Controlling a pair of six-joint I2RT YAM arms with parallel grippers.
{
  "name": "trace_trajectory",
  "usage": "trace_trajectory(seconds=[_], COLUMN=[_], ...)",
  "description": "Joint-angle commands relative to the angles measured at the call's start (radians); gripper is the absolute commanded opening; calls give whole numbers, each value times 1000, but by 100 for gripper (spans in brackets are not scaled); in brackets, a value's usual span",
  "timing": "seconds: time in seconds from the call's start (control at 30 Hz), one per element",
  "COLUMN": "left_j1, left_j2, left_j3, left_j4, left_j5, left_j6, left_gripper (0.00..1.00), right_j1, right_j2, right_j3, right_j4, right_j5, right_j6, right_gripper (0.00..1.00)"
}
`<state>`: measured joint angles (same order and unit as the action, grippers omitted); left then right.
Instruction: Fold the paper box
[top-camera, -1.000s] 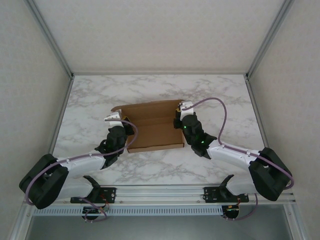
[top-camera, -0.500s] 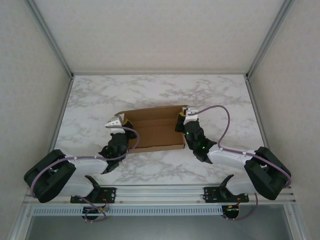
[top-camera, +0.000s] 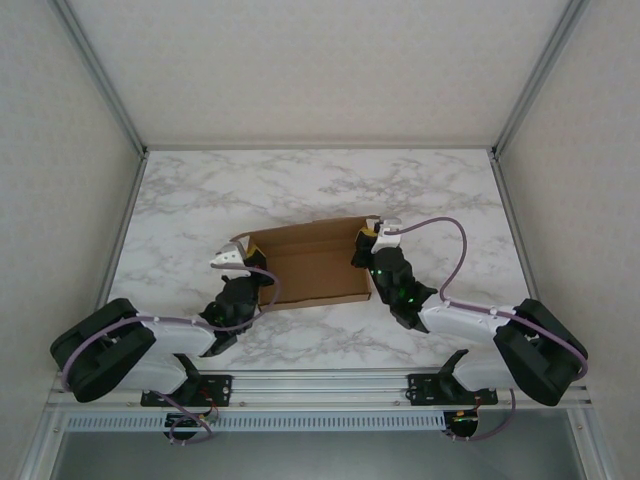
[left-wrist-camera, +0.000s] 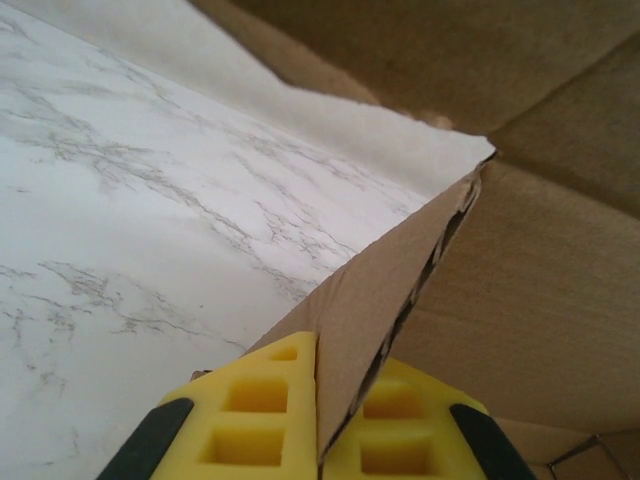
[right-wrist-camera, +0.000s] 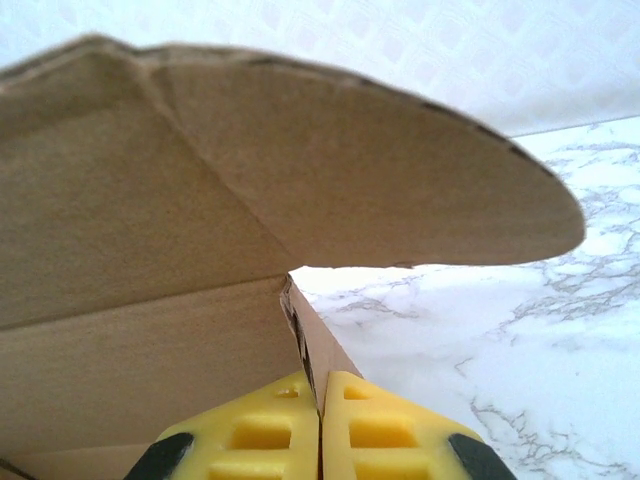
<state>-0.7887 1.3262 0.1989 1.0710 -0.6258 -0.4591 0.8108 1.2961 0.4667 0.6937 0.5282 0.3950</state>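
Clamped on the paper box's (top-camera: 310, 265) end flaps at mid-table (top-camera: 180, 200), the left gripper (left-wrist-camera: 320, 395) and right gripper (right-wrist-camera: 320, 400) have drawn back toward their bases, pulling the box with them.

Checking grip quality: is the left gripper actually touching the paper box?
Touching. The left wrist view shows the left gripper shut on a flap of the paper box, yellow fingers pressed against both its faces.
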Motion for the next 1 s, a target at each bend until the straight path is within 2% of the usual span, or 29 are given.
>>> trace_trajectory(seconds=[0.0,0.3,0.67,0.83,0.97], left_j1=[-39,-97,-179,-238,-291], left_j2=[33,11,21,95,175], left_j3=[-44,-88,-125,-105,-75], left_j4=[-92,-122,-194,-185,-214], left_j5=[54,25,-26,-96,-214], left_j6=[-52,-79,-106,-100,-136], left_gripper=[0,0,0,0,0], right_j1=[46,115,132,132,133], right_j2=[26,18,-75,-57,-50], right_j3=[-68,-195,-262,-267,-271], right_j4=[-45,18,-48,-46,-54], right_j5=[-46,25,69,64,95], right_j6=[58,15,9,14,17], right_gripper=[7,7,9,11,12])
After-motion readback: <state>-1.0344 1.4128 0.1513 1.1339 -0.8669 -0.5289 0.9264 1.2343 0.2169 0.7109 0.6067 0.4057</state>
